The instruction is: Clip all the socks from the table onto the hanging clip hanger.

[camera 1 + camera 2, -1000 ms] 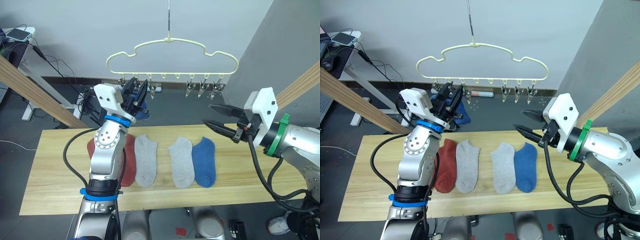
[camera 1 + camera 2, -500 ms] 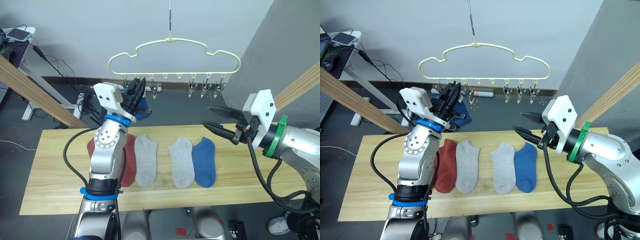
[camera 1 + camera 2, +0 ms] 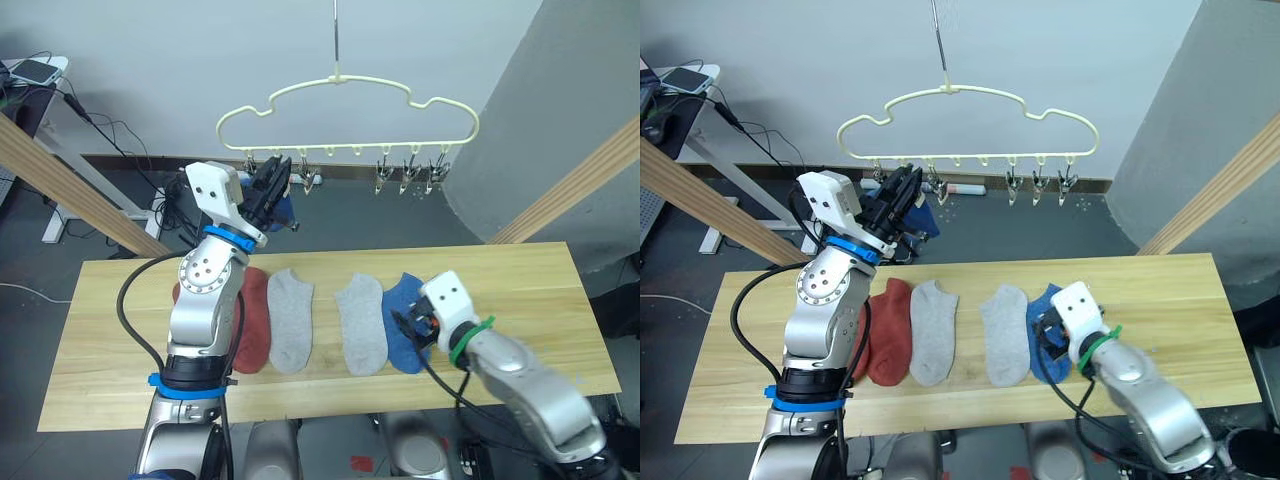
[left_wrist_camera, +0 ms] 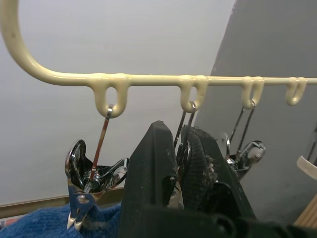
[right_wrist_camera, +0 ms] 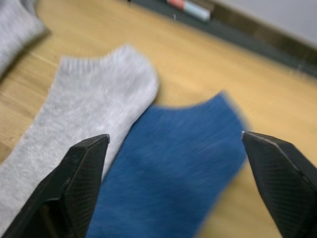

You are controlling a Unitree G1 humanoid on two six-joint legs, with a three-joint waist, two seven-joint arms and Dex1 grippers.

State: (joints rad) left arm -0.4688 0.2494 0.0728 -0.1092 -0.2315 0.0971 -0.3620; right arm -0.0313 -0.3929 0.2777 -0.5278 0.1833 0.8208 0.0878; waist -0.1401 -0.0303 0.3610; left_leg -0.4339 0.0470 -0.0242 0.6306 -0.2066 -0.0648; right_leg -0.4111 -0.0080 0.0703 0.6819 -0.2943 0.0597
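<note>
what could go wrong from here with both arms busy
The blue sock overlaps the grey sock beside it, so the open right end effector might pinch both. The left end effector is shut at a clip on the hanger, which hangs free and could swing.

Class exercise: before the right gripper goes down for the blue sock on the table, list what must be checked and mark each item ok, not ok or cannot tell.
1. Right gripper open wide: ok.
2. Right gripper aimed at the blue sock: ok.
3. Blue sock free of the neighbouring grey sock: not ok, edges overlap.
4. Left gripper shut at a clip on the clip hanger: ok.
5. Free clips left on the hanger: ok.
6. Hung blue sock firmly clipped: cannot tell.
</note>
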